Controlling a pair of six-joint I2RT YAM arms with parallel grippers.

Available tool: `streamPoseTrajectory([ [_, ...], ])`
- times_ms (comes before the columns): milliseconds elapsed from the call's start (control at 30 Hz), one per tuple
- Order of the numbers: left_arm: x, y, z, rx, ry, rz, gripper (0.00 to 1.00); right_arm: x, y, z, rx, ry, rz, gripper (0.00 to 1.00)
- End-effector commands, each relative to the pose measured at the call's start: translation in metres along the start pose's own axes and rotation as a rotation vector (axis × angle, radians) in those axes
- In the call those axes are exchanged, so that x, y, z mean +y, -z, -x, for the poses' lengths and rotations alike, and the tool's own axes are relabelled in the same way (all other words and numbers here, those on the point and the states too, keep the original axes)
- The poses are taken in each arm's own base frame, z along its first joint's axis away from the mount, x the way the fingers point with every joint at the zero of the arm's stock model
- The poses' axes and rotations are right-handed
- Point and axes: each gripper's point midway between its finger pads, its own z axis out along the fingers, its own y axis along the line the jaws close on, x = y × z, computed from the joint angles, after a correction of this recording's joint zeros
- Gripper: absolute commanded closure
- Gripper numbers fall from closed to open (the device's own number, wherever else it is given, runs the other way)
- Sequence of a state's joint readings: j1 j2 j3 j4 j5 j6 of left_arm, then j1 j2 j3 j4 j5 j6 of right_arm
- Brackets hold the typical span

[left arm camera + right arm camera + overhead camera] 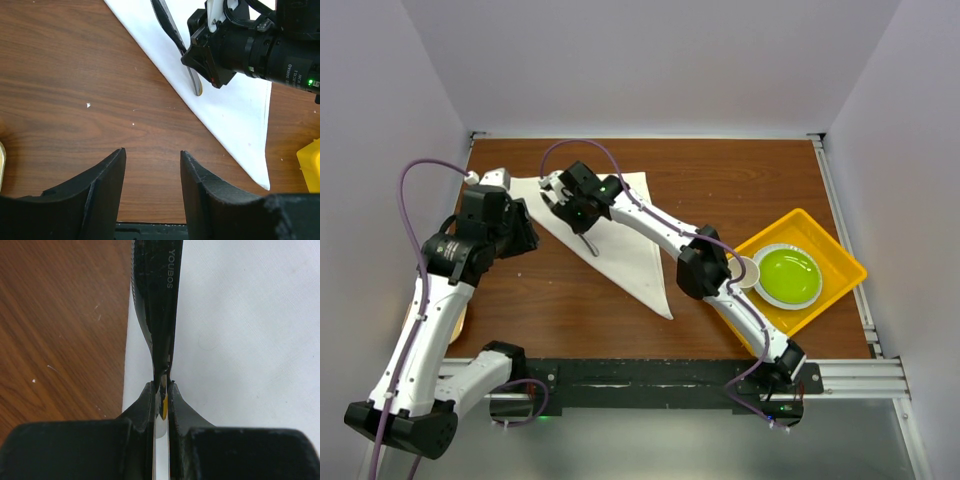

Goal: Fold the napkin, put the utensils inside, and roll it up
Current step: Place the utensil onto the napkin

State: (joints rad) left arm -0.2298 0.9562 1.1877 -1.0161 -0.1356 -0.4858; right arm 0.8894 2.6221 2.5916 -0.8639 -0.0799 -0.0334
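Observation:
The white napkin lies on the brown table folded into a long triangle, its tip toward the near edge. The silver knife is pinched by its handle in my right gripper, which is shut on it. Its blade reaches out low over the napkin near the cloth's left edge. From the left wrist the knife slants across the napkin under the right gripper. My left gripper hangs open over bare wood left of the napkin, with nothing between its fingers.
A yellow tray at the right holds a green plate. A small white cup sits at the tray's left corner. A pale yellowish object lies at the table's left edge beside my left arm.

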Motion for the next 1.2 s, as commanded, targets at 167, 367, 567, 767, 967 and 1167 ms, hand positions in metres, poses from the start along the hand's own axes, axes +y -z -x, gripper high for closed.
streamPoseTrajectory([
  [167,0.001,0.014,0.013,-0.057,-0.020,-0.005,0.47,0.009,-0.018,0.010,-0.058,0.022,0.047,1.00],
  [367,0.003,0.016,0.012,-0.062,-0.021,0.003,0.47,0.009,-0.031,-0.002,-0.036,0.009,0.049,1.00],
  [567,0.006,0.017,0.010,-0.062,-0.023,0.008,0.47,0.006,-0.040,-0.004,-0.043,-0.020,0.032,1.00],
  [767,0.006,0.017,0.010,-0.064,-0.024,0.007,0.47,0.009,-0.041,0.000,-0.064,-0.066,0.037,1.00],
  [967,0.006,0.015,0.009,-0.060,-0.028,0.007,0.47,0.004,-0.041,0.001,-0.075,-0.120,0.051,1.00],
  [1167,0.006,0.014,0.009,-0.059,-0.029,0.008,0.46,-0.002,-0.037,0.000,-0.071,-0.113,0.029,1.00],
])
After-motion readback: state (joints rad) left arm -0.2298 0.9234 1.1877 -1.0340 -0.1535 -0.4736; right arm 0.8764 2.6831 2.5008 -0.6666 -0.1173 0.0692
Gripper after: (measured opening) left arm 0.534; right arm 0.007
